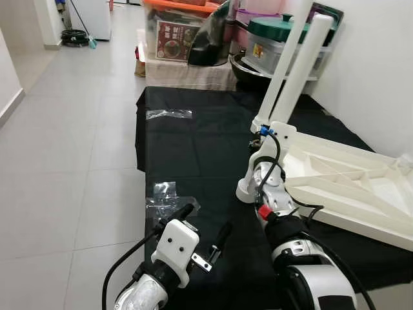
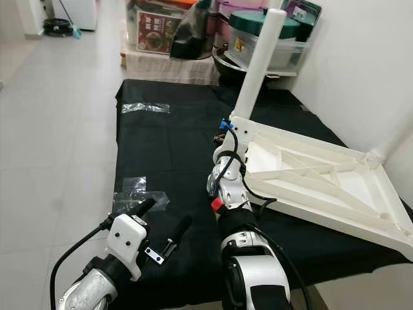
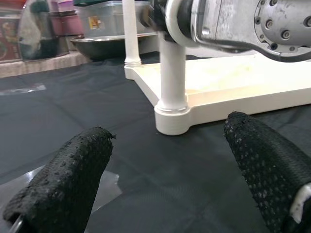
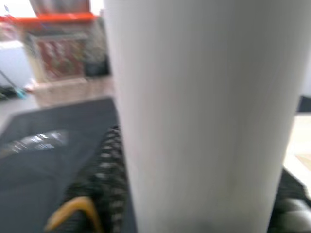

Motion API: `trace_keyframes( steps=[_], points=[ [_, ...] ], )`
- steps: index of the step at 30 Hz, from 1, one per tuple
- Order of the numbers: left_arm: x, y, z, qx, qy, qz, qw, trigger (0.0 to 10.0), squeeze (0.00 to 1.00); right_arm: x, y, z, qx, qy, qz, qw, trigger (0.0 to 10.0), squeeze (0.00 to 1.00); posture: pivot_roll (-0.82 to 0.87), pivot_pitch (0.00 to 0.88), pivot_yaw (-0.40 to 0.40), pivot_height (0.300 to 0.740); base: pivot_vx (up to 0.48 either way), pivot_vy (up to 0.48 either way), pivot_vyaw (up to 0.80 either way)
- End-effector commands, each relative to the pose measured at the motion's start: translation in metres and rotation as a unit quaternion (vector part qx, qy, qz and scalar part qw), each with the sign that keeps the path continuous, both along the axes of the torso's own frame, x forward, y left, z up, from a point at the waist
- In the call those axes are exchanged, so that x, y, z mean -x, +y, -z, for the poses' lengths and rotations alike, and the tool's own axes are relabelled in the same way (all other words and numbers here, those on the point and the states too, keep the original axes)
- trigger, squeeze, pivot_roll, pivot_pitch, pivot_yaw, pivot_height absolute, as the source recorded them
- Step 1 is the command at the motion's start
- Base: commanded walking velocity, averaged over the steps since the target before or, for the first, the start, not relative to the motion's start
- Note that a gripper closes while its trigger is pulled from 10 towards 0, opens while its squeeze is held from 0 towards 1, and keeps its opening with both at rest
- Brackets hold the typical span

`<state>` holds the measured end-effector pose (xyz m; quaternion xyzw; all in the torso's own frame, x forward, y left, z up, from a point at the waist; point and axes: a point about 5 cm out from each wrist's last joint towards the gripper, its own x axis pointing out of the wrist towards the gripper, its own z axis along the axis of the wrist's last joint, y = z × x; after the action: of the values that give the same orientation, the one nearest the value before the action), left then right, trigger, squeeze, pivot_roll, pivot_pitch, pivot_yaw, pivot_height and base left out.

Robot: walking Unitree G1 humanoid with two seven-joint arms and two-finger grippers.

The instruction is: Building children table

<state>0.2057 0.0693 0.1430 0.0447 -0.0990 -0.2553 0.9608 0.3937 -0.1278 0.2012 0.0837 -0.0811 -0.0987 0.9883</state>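
Note:
A white children's table top (image 1: pixel 352 223) lies upside down on a black cloth (image 1: pixel 193 148). White legs stand up from its corners. My right gripper (image 1: pixel 259 169) is shut on the near corner leg (image 1: pixel 308 61), low down above its base (image 1: pixel 245 191); that leg (image 4: pixel 194 111) sits between the black fingers (image 4: pixel 104 170). A second leg (image 1: pixel 281 64) stands behind it. My left gripper (image 1: pixel 203 223) hovers open and empty over the cloth's near edge, left of the held leg (image 3: pixel 172 73).
Strips of clear tape are stuck on the cloth. Storage boxes (image 1: pixel 177 29) and a metal bowl (image 1: pixel 248 68) crowd the far end. A white wall runs along the right, and tiled floor (image 1: pixel 64 161) spreads to the left.

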Motion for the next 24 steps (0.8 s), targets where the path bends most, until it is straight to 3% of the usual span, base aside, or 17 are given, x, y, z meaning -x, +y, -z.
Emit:
trace_keyframes(
  steps=[1,4,5,7,8,10,11,13,15,16,17,18,19,20,22,23,24],
  points=[
    [0.001,-0.002,0.002,-0.002,0.0,0.007,1.0,10.0,0.0,0.0,-0.007,-0.004,0.012,-0.023,-0.013,1.0,10.0,1.0,0.1,0.0,-0.126,0.74,0.0,0.0,0.0],
    [0.001,-0.002,0.002,-0.002,0.0,0.007,1.0,10.0,0.0,0.0,-0.009,-0.005,0.025,-0.026,-0.019,0.999,10.0,1.0,0.1,0.0,-0.126,0.74,0.0,0.0,0.0],
    [0.001,-0.002,0.002,-0.001,0.0,0.007,1.0,10.0,0.0,-0.001,-0.013,-0.01,0.037,-0.048,-0.045,0.997,10.0,0.0,0.1,0.0,-0.119,0.74,0.0,0.0,0.0],
    [0.001,-0.002,0.002,-0.001,0.0,0.008,1.0,10.0,0.0,-0.006,-0.018,-0.016,0.0,-0.056,-0.179,0.982,10.0,0.0,0.1,0.0,-0.121,0.74,0.0,0.0,0.0],
    [0.001,-0.002,0.002,-0.001,0.0,0.008,1.0,10.0,0.0,-0.006,-0.018,-0.016,0.0,-0.056,-0.179,0.982,10.0,0.0,0.1,0.0,-0.121,0.74,0.0,0.0,0.0],
    [0.001,-0.002,0.001,-0.001,-0.001,0.008,1.0,10.0,0.0,-0.006,-0.016,-0.018,-0.055,-0.056,-0.317,0.945,10.0,0.0,0.1,0.0,-0.124,0.74,0.0,0.0,0.0],
    [0.001,-0.002,0.001,-0.001,-0.001,0.008,1.0,10.0,0.0,-0.006,-0.016,-0.018,-0.055,-0.056,-0.317,0.945,10.0,0.0,0.1,0.0,-0.124,0.74,0.0,0.0,0.0],
    [0.0,-0.002,0.001,-0.001,-0.002,0.008,1.0,10.0,0.0,-0.001,-0.01,-0.017,-0.062,-0.047,-0.424,0.902,10.0,0.0,0.1,0.0,-0.125,0.74,0.0,0.0,0.0],
    [0.0,-0.002,0.001,-0.001,-0.002,0.008,1.0,10.0,0.0,-0.001,-0.01,-0.017,-0.062,-0.047,-0.424,0.902,10.0,0.0,0.1,0.0,-0.125,0.74,0.0,0.0,0.0],
    [0.0,-0.002,0.001,-0.001,-0.002,0.008,1.0,10.0,0.0,0.007,-0.004,-0.013,-0.046,-0.032,-0.508,0.859,10.0,0.0,0.1,0.0,-0.129,0.74,0.0,0.0,0.0],
    [0.0,-0.002,0.0,-0.002,-0.003,0.007,1.0,10.0,0.0,0.018,0.003,-0.007,-0.006,-0.019,-0.596,0.802,10.0,0.0,0.11,0.004,-0.13,0.74,0.0,0.0,0.0],
    [0.0,-0.002,0.0,-0.002,-0.003,0.007,1.0,10.0,0.0,0.018,0.003,-0.007,-0.006,-0.019,-0.596,0.802,10.0,0.0,0.11,0.004,-0.13,0.74,0.0,0.0,0.0],
    [0.0,-0.002,0.0,-0.002,-0.003,0.006,1.0,10.0,0.0,0.027,0.01,0.001,0.017,0.005,-0.657,0.754,10.0,0.0,0.11,0.003,-0.132,0.74,0.0,0.0,0.0],
    [0.0,-0.002,0.0,-0.002,-0.003,0.006,1.0,10.0,0.0,0.031,0.014,0.006,0.031,0.019,-0.687,0.726,10.0,0.0,0.11,0.003,-0.132,0.74,0.0,0.0,0.0],
    [0.0,-0.002,0.0,-0.002,-0.003,0.006,1.0,10.0,0.0,0.031,0.014,0.006,0.031,0.019,-0.687,0.726,10.0,0.0,0.11,0.003,-0.132,0.74,0.0,0.0,0.0],
    [0.0,-0.002,0.0,-0.002,-0.004,0.005,1.0,10.0,0.0,0.033,0.021,0.008,0.038,0.024,-0.706,0.707,10.0,0.0,0.11,0.009,-0.134,0.74,0.0,0.0,0.0],
    [0.0,-0.002,0.0,-0.002,-0.004,0.005,1.0,10.0,0.0,0.033,0.021,0.008,0.038,0.024,-0.706,0.707,10.0,0.0,0.11,0.009,-0.134,0.74,0.0,0.0,0.0]
  ],
)
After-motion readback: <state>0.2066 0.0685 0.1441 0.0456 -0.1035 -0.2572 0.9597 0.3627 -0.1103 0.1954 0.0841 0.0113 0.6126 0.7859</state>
